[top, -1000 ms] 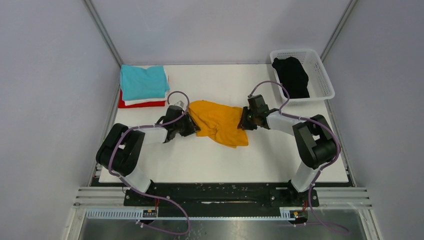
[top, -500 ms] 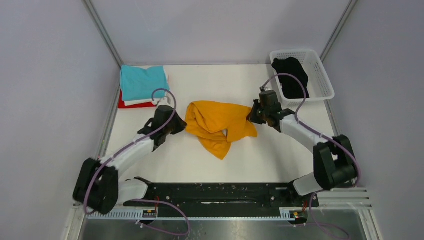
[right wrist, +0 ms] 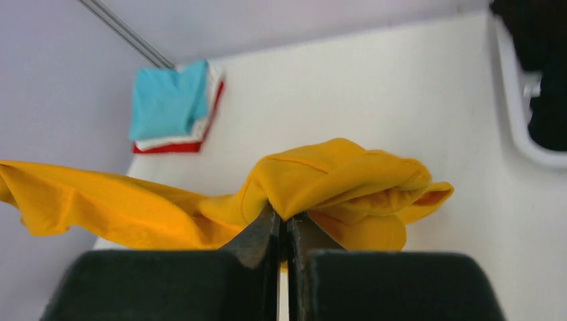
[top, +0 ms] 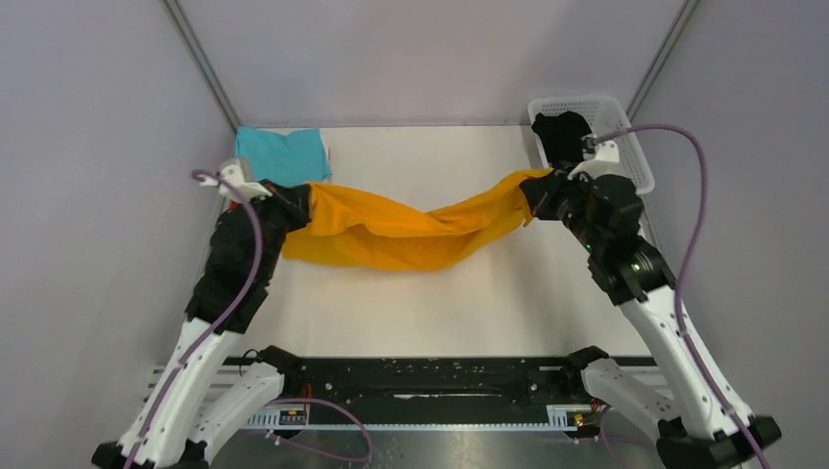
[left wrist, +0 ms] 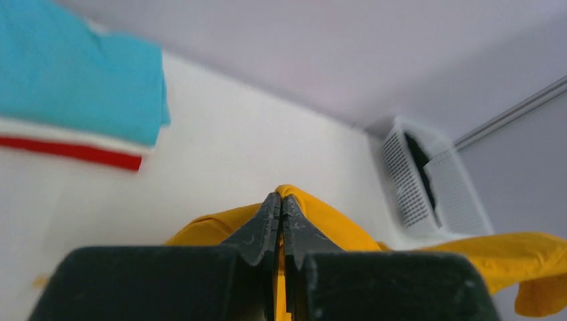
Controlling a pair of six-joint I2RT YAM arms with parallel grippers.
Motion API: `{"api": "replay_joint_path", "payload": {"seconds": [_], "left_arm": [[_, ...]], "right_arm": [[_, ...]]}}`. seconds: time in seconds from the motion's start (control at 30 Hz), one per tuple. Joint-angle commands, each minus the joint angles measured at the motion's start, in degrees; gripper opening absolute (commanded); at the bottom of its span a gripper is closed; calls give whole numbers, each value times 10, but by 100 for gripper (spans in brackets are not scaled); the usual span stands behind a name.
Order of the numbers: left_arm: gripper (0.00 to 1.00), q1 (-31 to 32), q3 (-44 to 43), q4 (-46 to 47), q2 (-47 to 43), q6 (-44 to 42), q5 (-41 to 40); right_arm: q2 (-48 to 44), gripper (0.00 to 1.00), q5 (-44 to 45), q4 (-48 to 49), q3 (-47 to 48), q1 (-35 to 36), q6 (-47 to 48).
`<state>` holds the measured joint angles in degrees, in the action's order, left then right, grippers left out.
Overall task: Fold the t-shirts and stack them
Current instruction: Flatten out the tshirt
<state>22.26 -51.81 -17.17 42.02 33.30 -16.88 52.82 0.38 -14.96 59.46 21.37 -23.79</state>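
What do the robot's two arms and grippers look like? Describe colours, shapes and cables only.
Both the left arm and right arm have white lower links and black joint housings, each trailed by a looping purple cable. The left gripper and right gripper have black, tapering fingers.

white table (top: 411, 293) | far-left corner: teal-topped shirt stack (top: 283, 154) | far-right corner: lattice basket (top: 626, 137)

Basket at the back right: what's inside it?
A bunched black t-shirt lies in the basket. The right arm covers the basket's near part, and anything beneath the black cloth is hidden.
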Motion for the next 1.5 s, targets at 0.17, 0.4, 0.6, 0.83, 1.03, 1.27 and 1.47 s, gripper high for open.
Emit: {"api": "replay_joint_path", "payload": {"seconds": [0.17,0.4,0.6,0.83,1.03,1.27,1.47], "left_arm": [[0,0,-154,12,-121,-64,-2],[0,0,-215,3,-175,-59,79],[0,0,-241,-19,-179,-49,88],[0,0,-172,-28,-137,-29,23],[0,-2,-57,-24,-16,-7,-88],[0,-118,60,95,228,39,22],[0,-184,25,210,403,56,122]], "right_arm": [[-133,0,-48,-55,161,-2,45],[-190,0,-82,-85,251,-3,45],[-185,0,-90,-123,325,-2,60],[-168,0,62,-99,230,-3,81],[-96,0,193,2,68,-3,87],[98,0,232,114,-30,-10,91],[295,0,195,191,20,-26,80]]}}
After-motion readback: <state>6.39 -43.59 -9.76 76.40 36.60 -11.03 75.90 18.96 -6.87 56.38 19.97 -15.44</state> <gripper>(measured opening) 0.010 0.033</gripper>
